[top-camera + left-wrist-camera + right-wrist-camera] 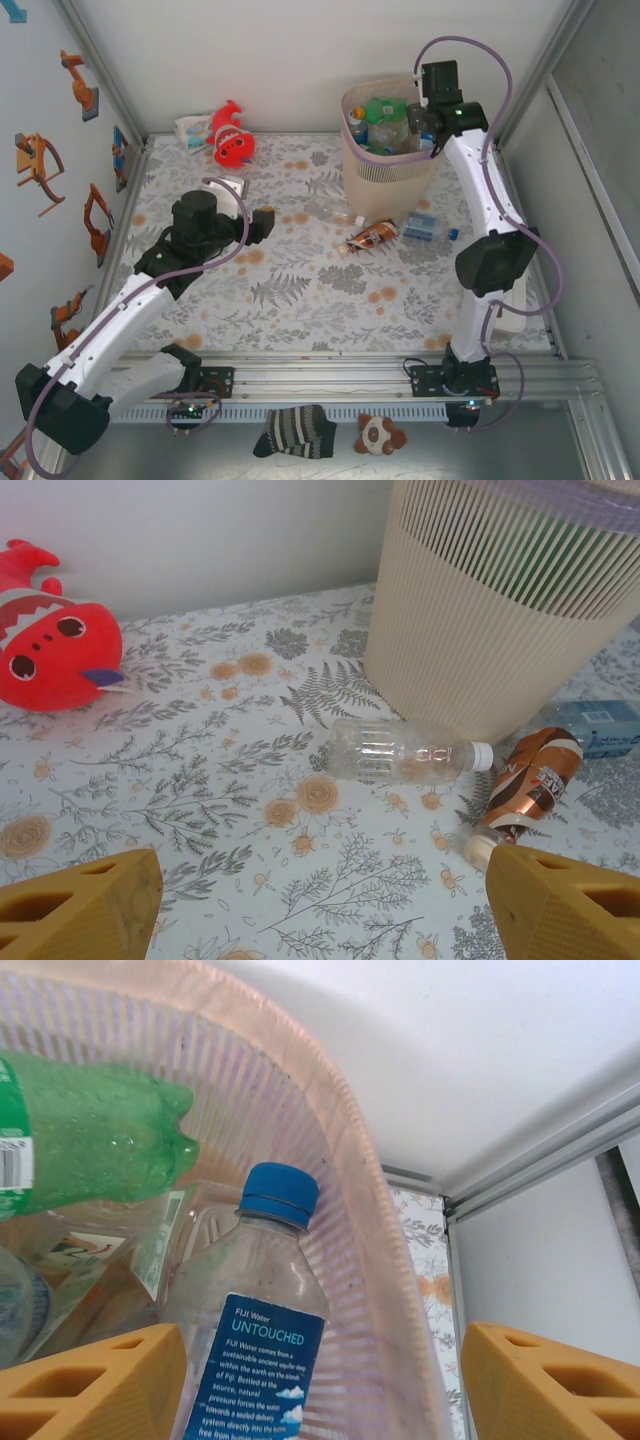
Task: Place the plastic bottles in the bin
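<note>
The right jaws are held spread over the bin (382,172), nothing pinched, above a blue-capped water bottle (255,1330) and a green bottle (90,1150) lying inside. The left jaws are spread and empty above the tabletop (300,290), where a clear bottle (400,752), a brown bottle (528,785) and a blue-labelled bottle (422,228) are seen lying near the bin's base

Ribbed matt plastic bin (470,650), glossy clear plastic bottle (400,752), plush cloth fish (55,640)
</note>
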You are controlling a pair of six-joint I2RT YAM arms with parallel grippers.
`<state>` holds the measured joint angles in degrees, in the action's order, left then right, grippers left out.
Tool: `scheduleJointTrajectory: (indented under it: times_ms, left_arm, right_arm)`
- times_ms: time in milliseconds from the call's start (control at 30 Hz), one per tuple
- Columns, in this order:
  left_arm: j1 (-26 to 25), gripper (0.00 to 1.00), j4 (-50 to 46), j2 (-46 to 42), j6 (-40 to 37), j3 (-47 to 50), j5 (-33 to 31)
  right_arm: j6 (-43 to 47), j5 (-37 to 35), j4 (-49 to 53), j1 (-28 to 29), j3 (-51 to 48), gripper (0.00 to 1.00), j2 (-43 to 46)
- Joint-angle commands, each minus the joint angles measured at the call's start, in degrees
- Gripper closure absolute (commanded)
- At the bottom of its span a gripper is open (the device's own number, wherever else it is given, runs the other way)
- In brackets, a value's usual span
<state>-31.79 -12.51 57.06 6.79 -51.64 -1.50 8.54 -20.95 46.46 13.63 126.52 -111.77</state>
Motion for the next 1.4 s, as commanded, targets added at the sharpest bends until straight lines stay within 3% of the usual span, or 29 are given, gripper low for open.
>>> scheduleJointTrajectory:
  times_ms: [0,333,833,1000,1200,1367]
  left_arm:
    - [0.24,0.16,0.04,-0.37,0.03,-0.66,0.61]
    - [0.29,0.16,1.46,1.1,0.23,-0.65,1.3]
    - [0.32,0.16,3.57,4.46,0.71,-1.19,4.05]
    - [0.25,0.16,3.81,4.67,0.91,-1.0,4.46]
    - [0.25,0.16,4.07,4.43,1.04,-0.57,4.42]
    - [0.27,0.16,4.01,4.14,1.25,-0.46,4.35]
  right_arm:
    - [-1.8,1.59,-1.1,-0.27,1.44,0.29,4.26]
    - [-7.05,4.3,-1.01,-0.43,-6.88,0.3,12.1]
    - [-17.58,7.1,-3.78,-6.64,-30.7,0.31,28.72]
    - [-28.41,8.36,-6.38,-11.25,-40.7,0.31,32.54]
    - [-49.66,18.97,-10.21,-19.77,-51.52,0.35,33.81]
    - [-65.8,27.12,-11.41,-25.0,-56.89,0.35,29.94]
